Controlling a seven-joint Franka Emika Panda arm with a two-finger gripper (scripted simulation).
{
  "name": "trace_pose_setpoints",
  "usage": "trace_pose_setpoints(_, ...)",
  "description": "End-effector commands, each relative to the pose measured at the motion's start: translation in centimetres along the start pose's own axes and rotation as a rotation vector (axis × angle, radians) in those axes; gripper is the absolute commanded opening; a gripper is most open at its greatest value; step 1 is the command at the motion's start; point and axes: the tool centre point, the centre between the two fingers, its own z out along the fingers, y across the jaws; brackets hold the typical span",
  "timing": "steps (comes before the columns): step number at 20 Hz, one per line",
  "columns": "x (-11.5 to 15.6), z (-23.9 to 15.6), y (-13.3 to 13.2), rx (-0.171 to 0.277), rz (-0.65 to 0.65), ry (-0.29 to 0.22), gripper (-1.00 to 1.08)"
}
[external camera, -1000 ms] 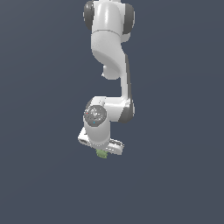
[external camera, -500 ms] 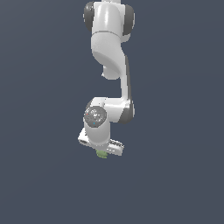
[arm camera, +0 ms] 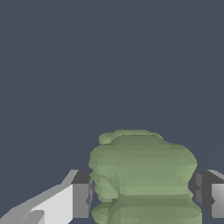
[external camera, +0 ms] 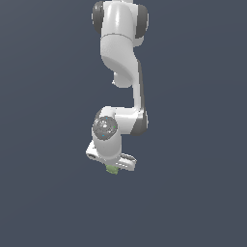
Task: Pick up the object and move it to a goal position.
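A small olive-green lump with a ridged, bumpy surface [arm camera: 144,179] is seen between the two fingers of the white robot gripper [arm camera: 142,194], with a dark finger pad [arm camera: 81,194] pressed against one flank and the other pad against the opposite flank. The gripper is thus clamped on the lump. In the exterior view, only a sliver of the lump [external camera: 112,169] is shown, directly beneath the gripper [external camera: 113,166]. The gripper is carried by a white jointed arm [external camera: 120,53] against a plain dark grey-blue background [external camera: 193,144].
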Motion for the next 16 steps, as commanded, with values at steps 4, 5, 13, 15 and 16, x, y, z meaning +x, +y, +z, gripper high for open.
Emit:
trace_pose_setpoints(4, -0.6, -0.3, 0.6, 0.000, 0.000, 0.000, -1.00)
trace_pose_setpoints(5, -0.8, -0.3, 0.8, 0.000, 0.000, 0.000, -1.00)
trace_pose_setpoints(13, -3.2, -1.3, 3.0, 0.000, 0.000, 0.000, -1.00)
trace_pose_setpoints(15, -4.1, -1.6, 3.8, 0.000, 0.000, 0.000, -1.00)
trace_pose_setpoints(16, -4.6, -1.8, 4.2, 0.000, 0.000, 0.000, -1.00)
